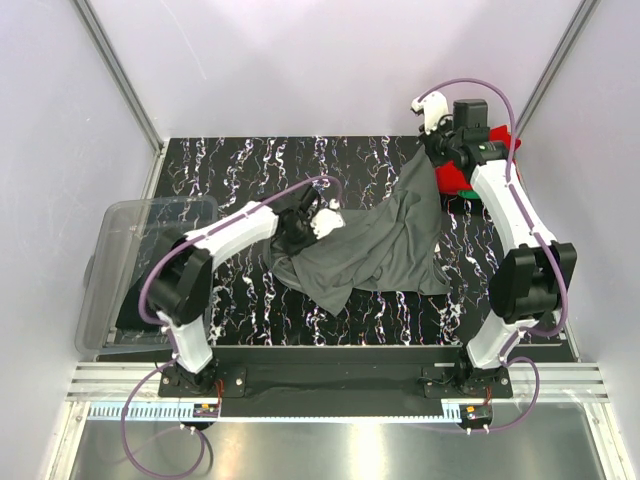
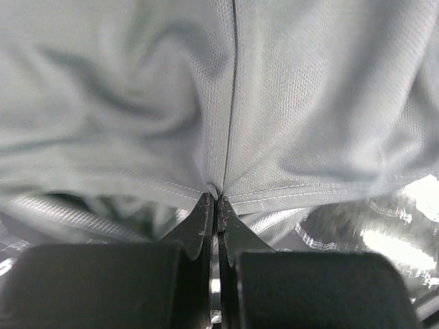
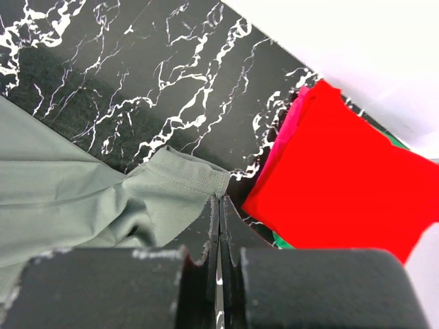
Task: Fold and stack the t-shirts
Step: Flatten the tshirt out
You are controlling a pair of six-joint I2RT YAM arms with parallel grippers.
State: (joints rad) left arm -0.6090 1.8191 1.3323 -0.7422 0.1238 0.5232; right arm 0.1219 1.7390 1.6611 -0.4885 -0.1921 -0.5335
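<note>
Jaws pressed together on both arms, and both are pinching cloth! Starting with the top external view: the left gripper [image 1: 318, 218] is nipping the dark grey t-shirt [image 1: 385, 250] at its left-hand edge, mid-frame. The right gripper [image 1: 437, 148] is holding a corner up toward the upper right, so the shirt is stretching in a slanted band across the marbled table [image 1: 240, 165], its lower part lying rumpled on the surface. Beside the right arm, the red t-shirt [image 1: 455, 180] is sitting folded at the upper right, with a sliver of the green t-shirt [image 1: 470, 197] peeking out at its lower edge, and the clear tub [image 1: 130, 230] is sitting at the left edge. Over to the left wrist view: the tips are closing on a stitched hem right where a seam is running down, thin fine-knit fabric puckering around the pinch. Right wrist view now: the tips are clamping the end of what looks like a sleeve cuff, with the red shirt lying just beside it on the right. This cloth is looking light, limp and a touch slippery, so I'm judging hems and seams the places to grab, since doubled fabric should be slipping less than a single layer.
</note>
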